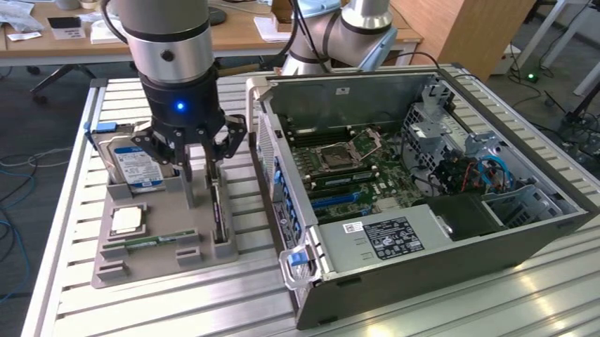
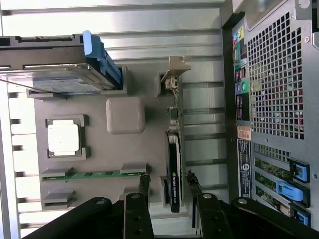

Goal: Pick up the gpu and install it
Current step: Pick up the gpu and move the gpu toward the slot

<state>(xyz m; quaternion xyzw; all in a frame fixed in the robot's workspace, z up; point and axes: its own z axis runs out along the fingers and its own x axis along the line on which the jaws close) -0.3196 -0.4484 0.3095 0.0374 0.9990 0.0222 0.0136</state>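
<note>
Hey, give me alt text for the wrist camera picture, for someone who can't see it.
The open gripper straddles the gpu, which stands on edge in a grey parts tray, one finger on each side. The tray also holds a hard drive, a processor and a memory stick; a computer case stands beside it.

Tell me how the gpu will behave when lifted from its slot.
The gpu stands straight on edge in a tray slot, so it is probably stiff, not floppy. It looks thin, so likely light, yet apt to tip once out of the slot.
</note>
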